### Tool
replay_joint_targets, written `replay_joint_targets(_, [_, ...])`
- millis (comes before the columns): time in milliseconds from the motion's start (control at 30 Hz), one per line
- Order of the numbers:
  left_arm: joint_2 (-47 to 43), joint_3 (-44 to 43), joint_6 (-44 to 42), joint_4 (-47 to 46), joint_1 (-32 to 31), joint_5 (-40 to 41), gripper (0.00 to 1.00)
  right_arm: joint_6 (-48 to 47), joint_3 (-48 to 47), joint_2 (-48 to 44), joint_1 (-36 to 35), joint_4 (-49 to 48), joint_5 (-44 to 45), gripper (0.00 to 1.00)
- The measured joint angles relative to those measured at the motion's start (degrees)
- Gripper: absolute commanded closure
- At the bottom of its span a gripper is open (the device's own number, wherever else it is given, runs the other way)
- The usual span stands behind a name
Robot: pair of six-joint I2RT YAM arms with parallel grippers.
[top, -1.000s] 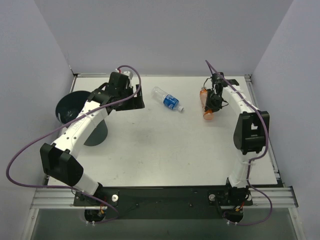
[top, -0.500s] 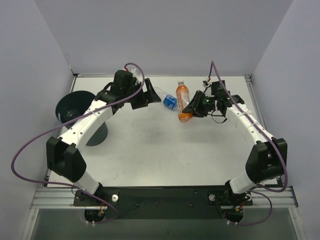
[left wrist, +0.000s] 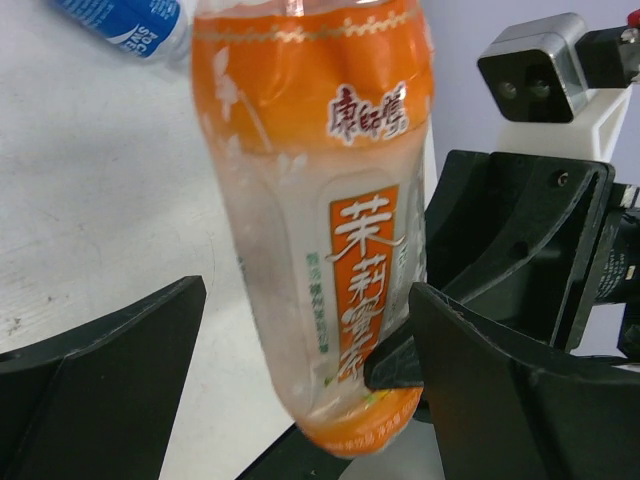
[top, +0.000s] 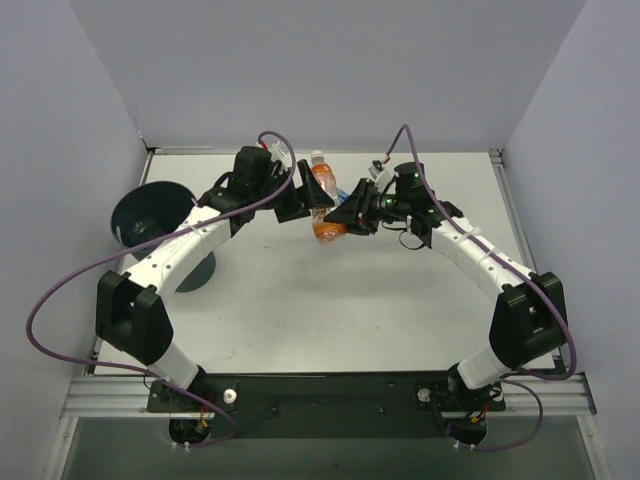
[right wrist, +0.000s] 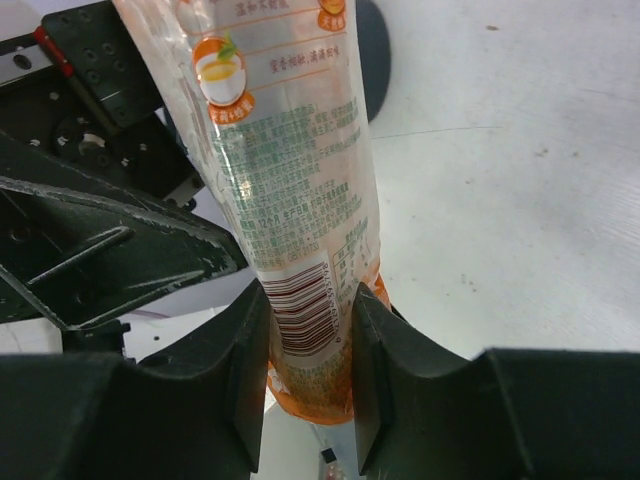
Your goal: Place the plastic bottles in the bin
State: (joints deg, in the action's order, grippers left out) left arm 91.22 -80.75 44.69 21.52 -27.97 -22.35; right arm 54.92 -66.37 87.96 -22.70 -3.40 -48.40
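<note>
My right gripper (right wrist: 310,330) is shut on the lower end of the orange-contents bottle (right wrist: 290,150) and holds it off the table at back centre, cap pointing away (top: 322,190). My left gripper (left wrist: 305,300) is open, and the same bottle (left wrist: 320,200) sits between its fingers without them closing on it. In the top view the left gripper (top: 308,195) and the right gripper (top: 340,214) meet at the bottle. The blue-labelled bottle (left wrist: 125,18) lies on the table just behind. The dark bin (top: 150,215) stands at the left edge.
The white table (top: 330,300) is walled by grey panels at the back and sides. Purple cables loop off both arms. A metal rail (top: 330,395) runs along the near edge.
My right gripper has carried the orange bottle leftward from the right side to back centre. My left gripper has swung right until its open fingers straddle the bottle.
</note>
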Motion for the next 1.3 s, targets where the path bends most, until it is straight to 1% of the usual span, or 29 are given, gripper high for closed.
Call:
replay_joint_targets(200, [-0.3,1.6,2.3,-4.8,0.6,-2.0,0.07,5.2,0.4,0.7,-2.1,-6.2,-1.7,1.0])
replay_joint_targets(500, [-1.6,3.9,4.7,-8.4,2.4,-3.5,0.19,7.3,1.6,0.9,-2.5,-8.8,-3.6,0.99])
replay_joint_targets(567, [-1.9,4.0,4.9,-8.9,2.8,-3.5,0.25,7.3,1.6,0.9,-2.5,-9.2,-4.3,0.97])
replay_joint_targets(600, [-2.1,4.0,4.9,-9.1,3.1,-3.5,0.33,7.3,1.6,0.9,-2.6,-9.3,-4.6,0.97])
replay_joint_targets(667, [-2.3,4.0,5.2,-9.3,3.5,-3.9,0.38,7.2,1.7,0.9,-2.8,-9.5,-5.1,0.94])
replay_joint_targets(700, [-2.3,4.0,5.5,-9.3,3.5,-3.9,0.46,7.1,1.7,0.9,-2.8,-9.6,-5.0,0.9])
replay_joint_targets(733, [-2.3,4.0,5.6,-9.3,3.6,-4.1,0.49,7.0,1.7,0.9,-2.9,-9.6,-5.1,0.77])
replay_joint_targets(767, [-2.3,4.0,5.6,-9.3,3.6,-4.1,0.57,6.9,1.7,0.9,-2.9,-9.6,-5.2,0.7])
replay_joint_targets(800, [-2.3,4.0,5.5,-9.3,3.6,-4.1,0.66,6.7,1.7,0.9,-2.9,-9.6,-5.3,0.55])
replay_joint_targets(867, [-2.4,4.1,5.5,-9.1,3.6,-4.3,0.68,6.2,1.6,0.9,-2.9,-9.2,-5.6,0.41])
replay_joint_targets(900, [-2.5,4.1,5.3,-9.0,3.6,-4.3,0.69,6.0,1.5,0.9,-2.9,-8.6,-5.5,0.33])
replay_joint_targets(1000, [-3.0,4.1,4.3,-8.8,3.7,-3.4,0.69,3.7,0.0,0.9,-3.0,-4.2,-5.7,0.26])
replay_joint_targets(1167, [-5.2,3.4,1.6,-5.2,3.7,0.4,0.69,-0.4,-4.4,0.9,-2.7,2.1,-5.6,0.25])
replay_joint_targets(1300, [-7.5,0.8,-2.1,1.2,3.7,7.6,0.69,-2.2,-5.3,0.3,-0.8,5.0,-5.4,0.25])
